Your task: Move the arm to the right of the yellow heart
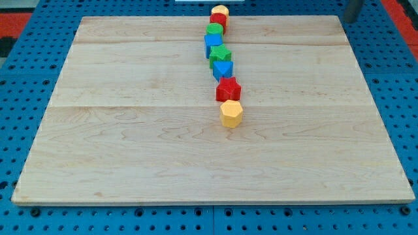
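Several blocks stand in a line down the middle of the wooden board [130, 150]. At the view's top is a yellow block [221, 10], likely the heart. Below it come a red block [218, 20], a green block [215, 30], a blue block [213, 44], a second green block [221, 55], a second blue block [223, 69], a red star [228, 89] and a yellow hexagon [231, 113]. My tip [351, 20] is at the view's top right, just past the board's corner. It is far to the right of the yellow heart and touches no block.
The board lies on a blue pegboard surface [39, 29] that surrounds it on all sides. A red strip [398, 13] shows at the view's top right.
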Robot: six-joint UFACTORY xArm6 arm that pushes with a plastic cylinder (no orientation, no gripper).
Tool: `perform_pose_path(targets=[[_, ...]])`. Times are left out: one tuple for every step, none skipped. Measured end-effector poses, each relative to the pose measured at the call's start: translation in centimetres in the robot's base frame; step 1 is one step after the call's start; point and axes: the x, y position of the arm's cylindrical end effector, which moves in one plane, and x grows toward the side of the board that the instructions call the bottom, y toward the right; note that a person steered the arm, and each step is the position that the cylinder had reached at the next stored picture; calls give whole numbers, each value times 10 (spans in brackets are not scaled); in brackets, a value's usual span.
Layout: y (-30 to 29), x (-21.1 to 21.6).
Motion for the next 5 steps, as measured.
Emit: perform_pose_path(targets=[[-51,0],[-87,-12],[-107,-12],[-139,-12],[-169,-12]])
